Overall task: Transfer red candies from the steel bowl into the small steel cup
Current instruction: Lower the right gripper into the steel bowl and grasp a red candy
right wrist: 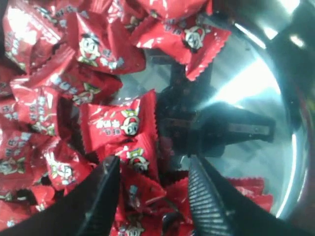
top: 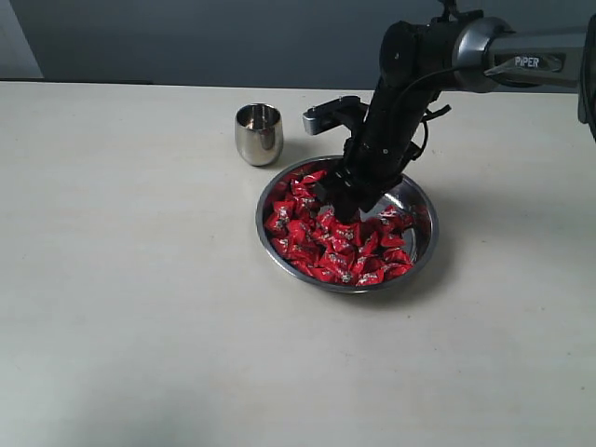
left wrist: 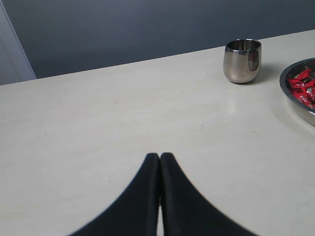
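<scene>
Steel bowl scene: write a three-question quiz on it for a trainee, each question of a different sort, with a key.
1. Fill the gap: the small steel cup stands ____ beside the steel bowl.
2. True or false: the left gripper is shut.
3. Choose one. The right gripper is:
A. inside the cup
B. down among the red candies in the bowl
C. raised high above the bowl

Key: 1 upright; 2 true; 3 B.
</scene>
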Motion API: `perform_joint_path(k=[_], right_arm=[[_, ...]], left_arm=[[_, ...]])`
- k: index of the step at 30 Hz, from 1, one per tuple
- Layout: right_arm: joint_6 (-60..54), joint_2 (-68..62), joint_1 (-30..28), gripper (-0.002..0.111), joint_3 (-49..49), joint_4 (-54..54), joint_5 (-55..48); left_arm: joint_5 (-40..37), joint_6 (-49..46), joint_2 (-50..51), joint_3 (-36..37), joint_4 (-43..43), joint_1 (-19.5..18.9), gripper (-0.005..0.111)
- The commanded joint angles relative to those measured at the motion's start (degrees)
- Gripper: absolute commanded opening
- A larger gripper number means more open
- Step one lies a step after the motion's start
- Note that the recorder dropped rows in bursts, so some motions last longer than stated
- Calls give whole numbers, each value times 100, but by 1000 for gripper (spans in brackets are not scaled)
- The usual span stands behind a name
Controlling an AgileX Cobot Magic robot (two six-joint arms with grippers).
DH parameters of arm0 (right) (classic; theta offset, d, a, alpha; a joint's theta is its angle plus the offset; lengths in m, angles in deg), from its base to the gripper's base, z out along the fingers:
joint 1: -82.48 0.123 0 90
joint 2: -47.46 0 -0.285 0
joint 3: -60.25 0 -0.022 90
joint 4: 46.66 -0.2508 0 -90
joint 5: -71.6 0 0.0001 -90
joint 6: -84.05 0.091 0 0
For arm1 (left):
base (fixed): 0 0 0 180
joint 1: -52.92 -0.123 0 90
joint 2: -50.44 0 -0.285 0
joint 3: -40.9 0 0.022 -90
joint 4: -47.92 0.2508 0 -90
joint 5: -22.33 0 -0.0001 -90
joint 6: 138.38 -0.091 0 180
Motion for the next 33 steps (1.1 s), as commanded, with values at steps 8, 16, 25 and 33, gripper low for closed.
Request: perform_joint_path(k=[8, 16, 25, 33], right_arm=[[2, 33, -8, -1, 37, 25, 295], [43, 43, -8, -1, 300, 170, 193], [42, 32, -26, 27, 692, 167, -1176], [42, -28, 22, 41, 692, 57, -1176]], left_arm=[[20, 32, -25, -6, -2, 60, 0], [20, 32, -25, -6, -2, 60, 0], [20, 32, -25, -6, -2, 60, 0], [20, 32, -25, -6, -2, 60, 0]])
